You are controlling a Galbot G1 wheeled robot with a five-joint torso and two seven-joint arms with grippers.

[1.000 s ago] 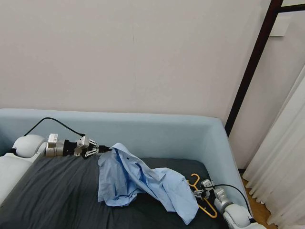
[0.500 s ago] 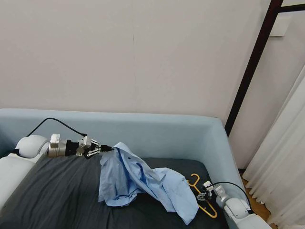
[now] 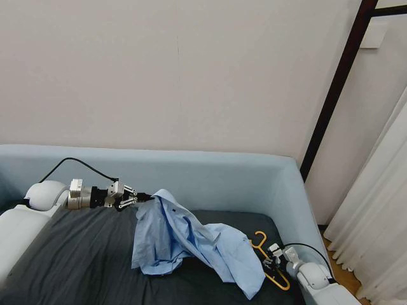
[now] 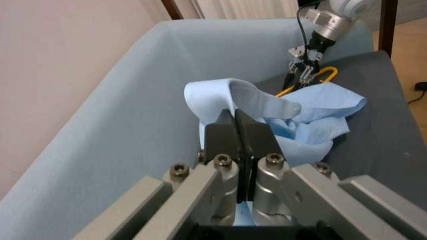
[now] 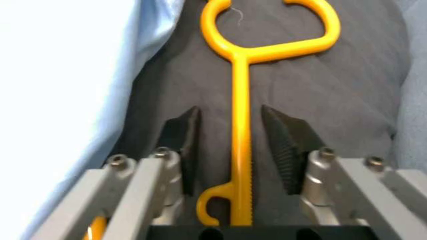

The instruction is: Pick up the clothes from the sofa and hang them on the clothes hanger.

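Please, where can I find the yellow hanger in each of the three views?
Head view: yellow hanger lower right, on the sofa, beside the blue shirt.
Left wrist view: far off, beyond the blue shirt.
Right wrist view: its stem between the right claw's open fingers.
Shared landmark: the blue shirt.

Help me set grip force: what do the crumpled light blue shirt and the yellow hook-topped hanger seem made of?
The light blue shirt: thin woven cloth, perhaps cotton or a blend, matte; it drapes and creases in soft folds. The yellow hanger: likely moulded plastic, smooth with a slight sheen, uniform colour and fine ridges along its bar.
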